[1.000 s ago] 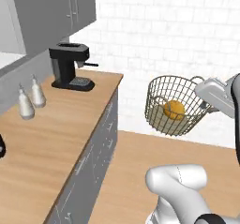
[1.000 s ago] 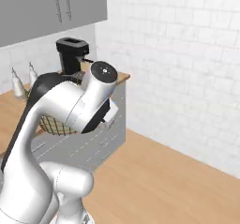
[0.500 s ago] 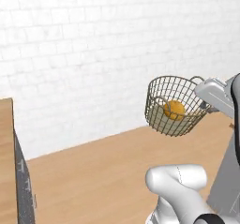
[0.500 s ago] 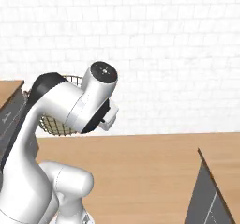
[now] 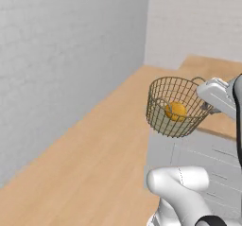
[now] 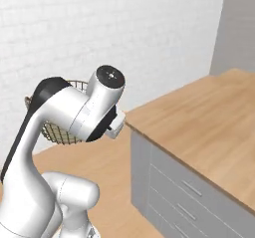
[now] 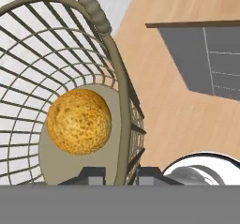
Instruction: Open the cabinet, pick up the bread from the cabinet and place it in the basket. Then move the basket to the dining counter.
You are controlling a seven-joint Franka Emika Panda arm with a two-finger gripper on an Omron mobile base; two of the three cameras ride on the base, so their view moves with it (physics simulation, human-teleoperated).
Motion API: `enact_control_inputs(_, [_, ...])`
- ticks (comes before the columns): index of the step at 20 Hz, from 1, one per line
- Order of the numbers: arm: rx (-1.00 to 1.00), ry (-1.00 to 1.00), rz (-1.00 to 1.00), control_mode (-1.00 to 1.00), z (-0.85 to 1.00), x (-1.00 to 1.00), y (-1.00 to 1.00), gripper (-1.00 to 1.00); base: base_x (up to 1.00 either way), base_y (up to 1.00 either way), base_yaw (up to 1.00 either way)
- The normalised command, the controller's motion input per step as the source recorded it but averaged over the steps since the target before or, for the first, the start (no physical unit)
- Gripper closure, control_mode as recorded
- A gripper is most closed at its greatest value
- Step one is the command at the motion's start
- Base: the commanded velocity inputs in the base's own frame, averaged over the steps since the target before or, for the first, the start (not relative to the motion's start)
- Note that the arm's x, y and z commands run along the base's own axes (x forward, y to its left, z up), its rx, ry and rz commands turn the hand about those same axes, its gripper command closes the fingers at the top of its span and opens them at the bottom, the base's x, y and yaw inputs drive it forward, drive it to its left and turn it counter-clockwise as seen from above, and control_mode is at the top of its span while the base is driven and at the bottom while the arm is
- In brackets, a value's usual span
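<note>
Basket (image 5: pixel 176 108) hangs in the air off the floor, its rim clamped by the gripper (image 7: pixel 115 174) at 3 o'clock; bread (image 5: pixel 175 110) sits inside, seemingly touching the bottom disc

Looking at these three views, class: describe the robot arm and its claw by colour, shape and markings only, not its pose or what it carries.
The arm is glossy white, built of rounded tubular links. A black band runs along one upper link, and a round dark grey cap closes the joint end. The base link is a smooth white elbow shape. The claw has two small dark grey, blocky fingertips. No cables or lettering are visible.
</note>
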Motion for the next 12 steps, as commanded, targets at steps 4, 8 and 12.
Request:
enact_control_inputs(4, [0.00, 0.00, 0.00, 1.00, 0.00, 0.00, 0.00, 1.00, 0.00, 0.00, -1.00])
enact_control_inputs(8, [0.00, 0.00, 0.00, 1.00, 0.00, 0.00, 0.00, 1.00, 0.55, 0.36, -0.72])
enact_control_inputs(12, [0.00, 0.00, 0.00, 1.00, 0.00, 0.00, 0.00, 1.00, 1.00, 0.05, -0.14])
